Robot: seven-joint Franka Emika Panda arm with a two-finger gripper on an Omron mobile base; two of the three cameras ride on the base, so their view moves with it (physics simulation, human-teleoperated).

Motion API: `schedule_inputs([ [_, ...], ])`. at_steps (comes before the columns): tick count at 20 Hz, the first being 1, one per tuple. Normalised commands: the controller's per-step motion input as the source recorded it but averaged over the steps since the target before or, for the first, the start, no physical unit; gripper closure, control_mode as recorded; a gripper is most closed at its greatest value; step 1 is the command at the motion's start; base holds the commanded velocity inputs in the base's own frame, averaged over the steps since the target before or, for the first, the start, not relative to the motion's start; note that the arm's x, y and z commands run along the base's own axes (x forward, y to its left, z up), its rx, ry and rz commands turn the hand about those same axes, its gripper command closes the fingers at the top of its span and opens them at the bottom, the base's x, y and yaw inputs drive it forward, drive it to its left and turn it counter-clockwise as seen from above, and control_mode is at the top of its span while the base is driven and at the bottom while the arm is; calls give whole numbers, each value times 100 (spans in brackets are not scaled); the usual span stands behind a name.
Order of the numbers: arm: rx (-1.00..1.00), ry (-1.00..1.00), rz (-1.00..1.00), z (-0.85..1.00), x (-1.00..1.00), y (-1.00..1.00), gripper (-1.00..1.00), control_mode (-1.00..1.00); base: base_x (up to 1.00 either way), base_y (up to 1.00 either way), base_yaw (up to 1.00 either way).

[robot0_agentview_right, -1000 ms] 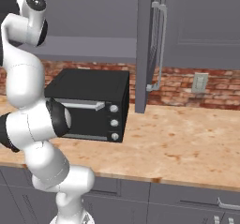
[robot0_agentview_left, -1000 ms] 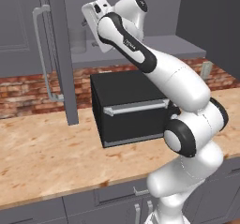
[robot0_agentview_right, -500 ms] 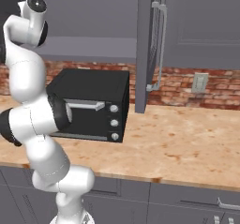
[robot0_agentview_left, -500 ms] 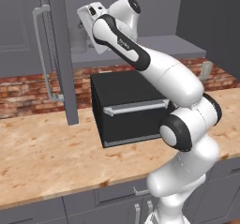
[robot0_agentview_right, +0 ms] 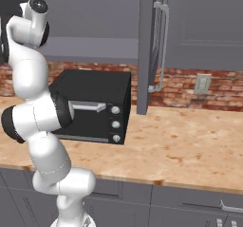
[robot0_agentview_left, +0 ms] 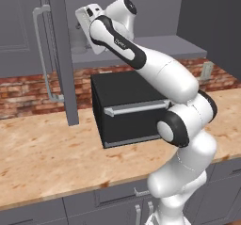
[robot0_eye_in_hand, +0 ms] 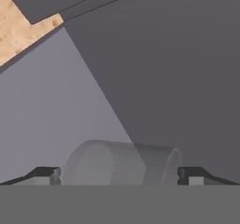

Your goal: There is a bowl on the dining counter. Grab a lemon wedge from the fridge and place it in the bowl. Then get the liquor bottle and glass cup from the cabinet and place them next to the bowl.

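White arm has moved left and slightly down in the open grey wall cabinet (robot0_agentview_left: 141,45) since a moment ago. Small translucent greyish glass cup (robot0_eye_in_hand: 122,164) sits on the inner shelf between the spread fingers (robot0_eye_in_hand: 48,174), not yet pinched. Closing looks next.

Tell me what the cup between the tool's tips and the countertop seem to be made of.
Glass cup: looks like clear greyish glass or plastic, since the cabinet wall shows through it. Countertop: likely polished speckled tan stone or laminate, with mottled orange-brown flecks.
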Motion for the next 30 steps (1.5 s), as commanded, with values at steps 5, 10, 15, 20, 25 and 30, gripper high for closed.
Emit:
schedule_inputs([
  [5,0,2,0,-2,17,0,-100,-100,0,0,0],
  [10,0,1,0,-1,17,0,-100,-100,0,0,0],
  [15,0,0,0,0,25,0,-100,-100,0,0,0],
  [20,0,0,0,0,26,0,-100,-100,0,0,0],
  [25,0,1,0,-3,21,0,-100,-100,0,0,0],
  [30,0,1,0,-6,17,0,-100,-100,0,0,0],
])
